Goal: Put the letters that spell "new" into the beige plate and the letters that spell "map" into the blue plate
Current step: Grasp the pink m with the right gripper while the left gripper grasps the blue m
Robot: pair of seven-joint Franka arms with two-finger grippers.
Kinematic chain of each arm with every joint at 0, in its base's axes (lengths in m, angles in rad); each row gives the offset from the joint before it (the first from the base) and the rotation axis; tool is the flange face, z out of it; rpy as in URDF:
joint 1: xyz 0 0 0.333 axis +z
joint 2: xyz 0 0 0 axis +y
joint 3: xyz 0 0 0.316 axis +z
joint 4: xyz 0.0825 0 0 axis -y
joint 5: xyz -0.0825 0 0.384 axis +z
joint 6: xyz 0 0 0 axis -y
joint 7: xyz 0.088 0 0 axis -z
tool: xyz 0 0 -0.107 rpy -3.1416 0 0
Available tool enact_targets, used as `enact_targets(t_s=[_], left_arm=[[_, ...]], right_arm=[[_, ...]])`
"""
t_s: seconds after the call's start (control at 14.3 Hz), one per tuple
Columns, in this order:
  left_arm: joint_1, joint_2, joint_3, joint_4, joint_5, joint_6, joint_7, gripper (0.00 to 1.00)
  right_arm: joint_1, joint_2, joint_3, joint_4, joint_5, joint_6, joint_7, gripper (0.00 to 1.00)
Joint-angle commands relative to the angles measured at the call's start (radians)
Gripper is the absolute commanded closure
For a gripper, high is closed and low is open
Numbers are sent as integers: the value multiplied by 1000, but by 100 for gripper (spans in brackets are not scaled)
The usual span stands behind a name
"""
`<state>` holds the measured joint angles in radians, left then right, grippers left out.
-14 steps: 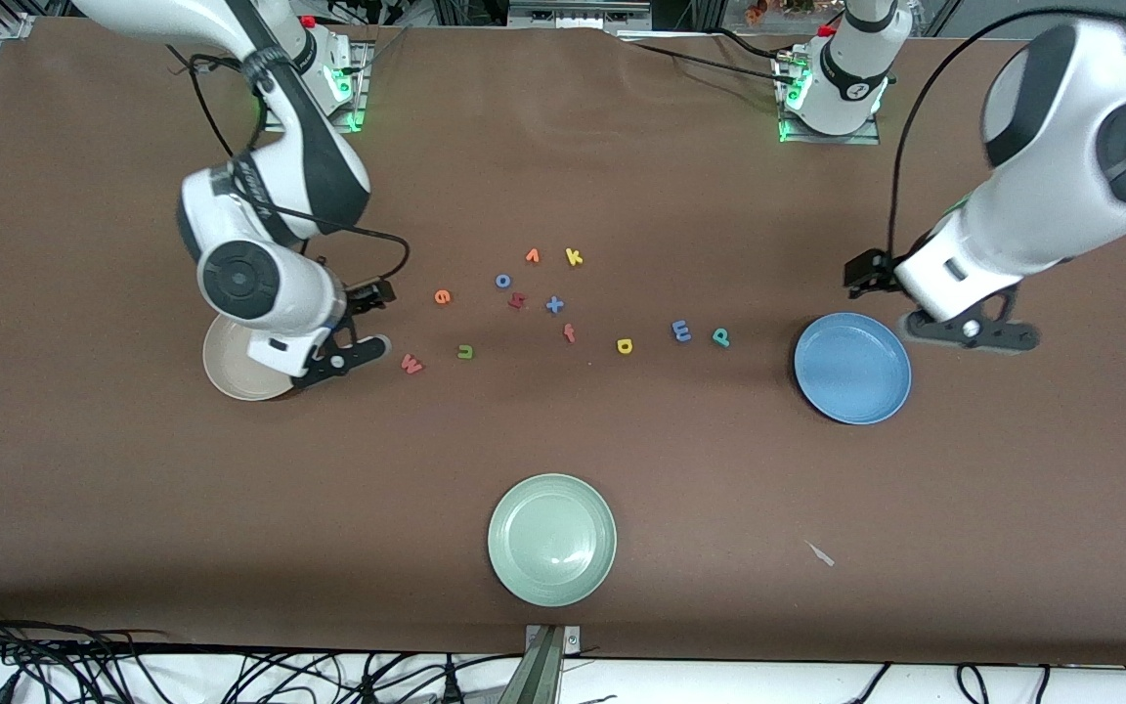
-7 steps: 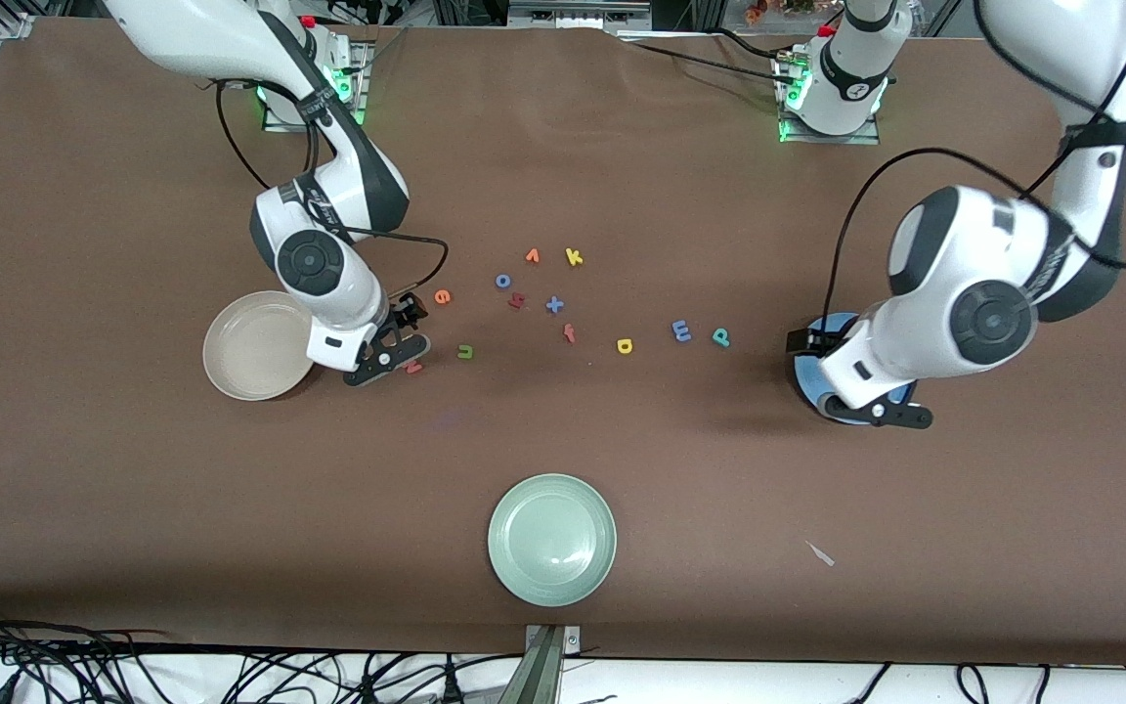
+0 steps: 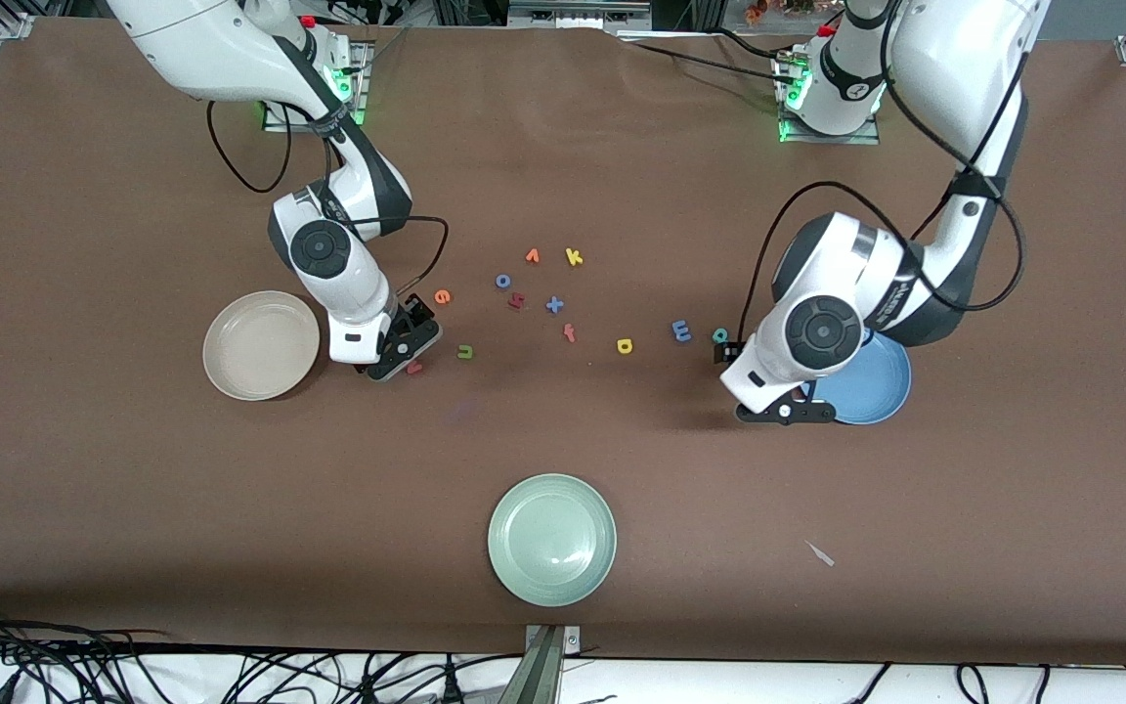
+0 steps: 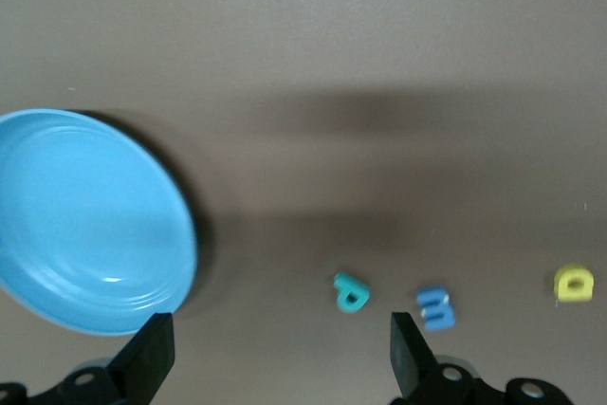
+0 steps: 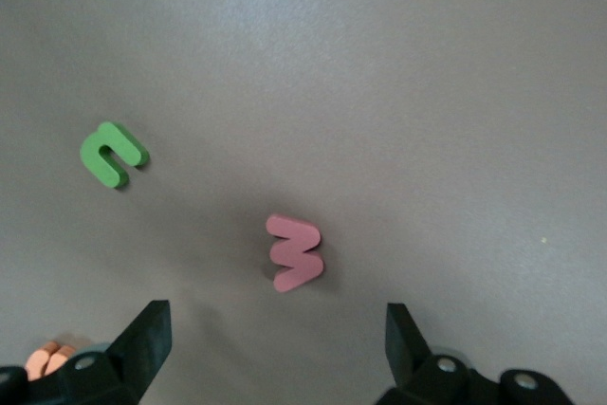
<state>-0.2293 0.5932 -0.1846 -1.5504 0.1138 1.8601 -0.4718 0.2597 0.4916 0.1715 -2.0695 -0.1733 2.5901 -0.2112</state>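
Here, the pinkish-red "w" (image 5: 296, 253) lies flat under the right gripper (image 5: 275, 348), jaws spread
Green "n" (image 5: 112, 154) nearby; left gripper (image 4: 280, 358), jaws spread, hangs beside the blue plate (image 4: 57, 196)

We're looking at a robotics lab bench. Two white-and-black robot arms (image 3: 338, 244) (image 3: 856, 293) are standing on metal base plates (image 3: 827, 127) glowing with green status lights, bolted onto a wide table draped in brown cloth (image 3: 622, 460). Loose black cables (image 3: 231, 675) are trailing along the table's near edge, silver aluminium framing (image 3: 578, 10) is lining the base end, and a camera mount bracket (image 3: 548, 657) is sitting mid-edge.
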Motion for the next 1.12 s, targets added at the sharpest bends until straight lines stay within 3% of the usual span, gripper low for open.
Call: enact_targets(t_s=[0.0, 0.28, 0.49, 0.84, 1.05], left_arm=[[-50, 36, -1, -19, 23, 63, -169, 0], [-74, 17, -3, -221, 18, 308, -278, 0], [-71, 8, -45, -257, 15, 320, -355, 0], [-74, 17, -45, -258, -49, 321, -383, 1], [-74, 26, -59, -263, -56, 326, -375, 27]], right_arm=[[-10, 19, 0, -5, -15, 47, -74, 0], [-17, 28, 0, 20, -6, 41, -66, 0], [-16, 53, 0, 49, -5, 9, -68, 0], [-10, 76, 3, 109, 3, -91, -66, 0], [-7, 79, 3, 129, 1, -122, -66, 0]])
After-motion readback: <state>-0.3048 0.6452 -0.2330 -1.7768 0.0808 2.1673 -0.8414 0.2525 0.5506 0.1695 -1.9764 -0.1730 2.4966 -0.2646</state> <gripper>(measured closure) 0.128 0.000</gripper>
